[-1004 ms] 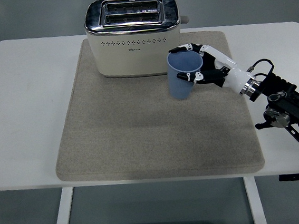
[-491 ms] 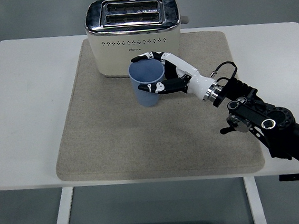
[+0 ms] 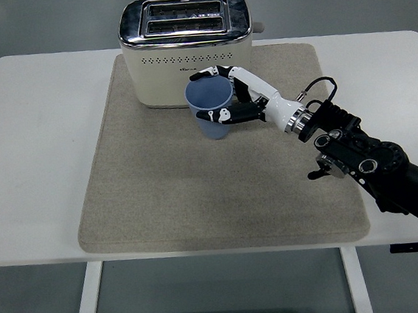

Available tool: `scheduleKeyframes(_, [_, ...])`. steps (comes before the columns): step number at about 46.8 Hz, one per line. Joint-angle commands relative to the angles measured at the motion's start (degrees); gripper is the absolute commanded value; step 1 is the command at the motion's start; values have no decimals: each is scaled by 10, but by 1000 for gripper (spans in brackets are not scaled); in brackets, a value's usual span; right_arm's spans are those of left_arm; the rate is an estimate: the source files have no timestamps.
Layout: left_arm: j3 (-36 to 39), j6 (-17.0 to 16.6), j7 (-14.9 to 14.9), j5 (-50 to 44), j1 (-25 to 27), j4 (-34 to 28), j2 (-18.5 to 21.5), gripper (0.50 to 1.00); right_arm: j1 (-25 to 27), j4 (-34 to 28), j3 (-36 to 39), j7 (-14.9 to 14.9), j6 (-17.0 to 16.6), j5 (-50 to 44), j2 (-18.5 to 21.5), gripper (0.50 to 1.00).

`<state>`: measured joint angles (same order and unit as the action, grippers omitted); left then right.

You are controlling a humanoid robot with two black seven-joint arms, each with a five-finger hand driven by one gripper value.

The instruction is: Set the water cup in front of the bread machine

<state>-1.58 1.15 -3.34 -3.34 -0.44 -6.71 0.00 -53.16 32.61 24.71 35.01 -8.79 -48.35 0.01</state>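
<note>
Toaster (image 3: 186, 51) blocks the mat's (image 3: 160, 191) far side, cup (image 3: 210, 108) just before it; mat's near half and left tabletop (image 3: 37, 143) lie open.

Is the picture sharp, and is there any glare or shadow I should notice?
Head view: sharp throughout, lighting soft and even; the toaster has bright reflections on its chrome top; only a faint shadow falls on the grey mat beside the blue cup held in the right hand; no noticeable blur.

The toaster (image 3: 188, 51) pairs a glossy chrome top with a smooth cream body (matt by comparison), the blue cup (image 3: 210, 110) looks like translucent plastic, and the beige mat (image 3: 152, 184) is rough cloth on a smooth white table (image 3: 37, 143).
</note>
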Motion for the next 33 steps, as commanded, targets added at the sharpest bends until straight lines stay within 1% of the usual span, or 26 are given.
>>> scheduleKeyframes(1, [0,0,0,0,0,-1,0,1000,1,0,1,0,-4,4,0,778])
scheduleKeyframes(5, [0,0,0,0,0,-1,0,1000,2,0,1,0,-8,6,0,789])
scheduleKeyframes(9, [0,1,0,0,0,-1,0,1000,3,1,-1,0,-16,8,0,813])
scheduleKeyframes(11, [0,1,0,0,0,0,0,1000,4,1,-3,0,-20,10,0,813])
scheduleKeyframes(33, [0,0,0,0,0,0,0,1000,12,4,-6,0,-22,11,0,815])
